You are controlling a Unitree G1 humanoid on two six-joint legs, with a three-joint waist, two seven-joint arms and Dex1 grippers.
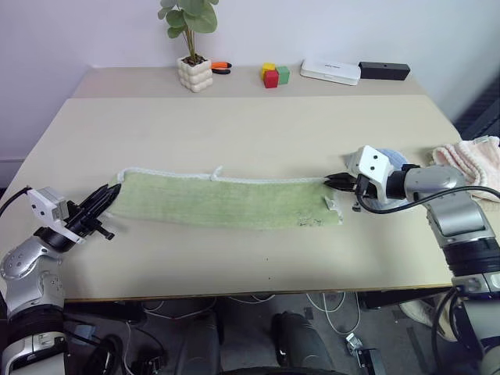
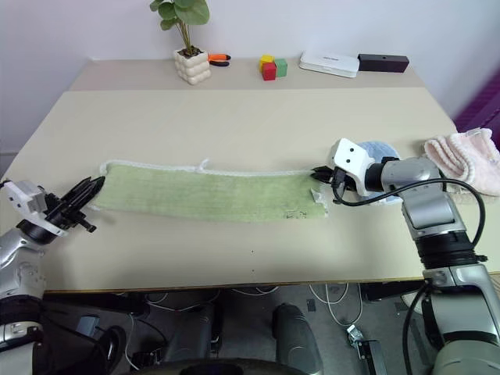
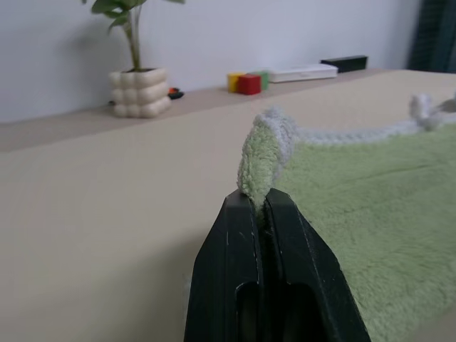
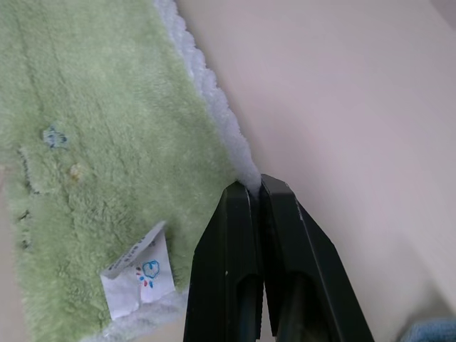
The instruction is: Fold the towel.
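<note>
Pale beige table (image 1: 234,133) against a plain white wall, a raised shelf strip along the back carrying a potted plant (image 1: 193,47) in a knobbly white pot, coloured blocks (image 1: 273,74), a flat white box (image 1: 330,72) and a black bar (image 1: 384,70). The towel (image 1: 226,201) lies across the middle of the table as a long, narrow green strip already folded lengthwise, with whitish stitched edging on its far side and a small white care tag (image 4: 139,278) and dark mark near its right end. Left gripper (image 1: 105,197) is pinched tight on the left end corner, a tuft of cloth standing up between the fingers in the left wrist view. Right gripper (image 1: 337,183) is clamped on the far right corner, right at the white edging. Risks, as I judge them: both holds take very little cloth, so terry pile could slip out under tension; the right bite sits mostly on the edging and may pull free; uneven lifting could skew the layers or open the earlier fold; the right arm works just beside a light blue towel (image 1: 388,156) and near a pink fluffy towel (image 1: 473,160), and could drag them. Cloth is soft, limp, looped pile; table smooth and matte.
</note>
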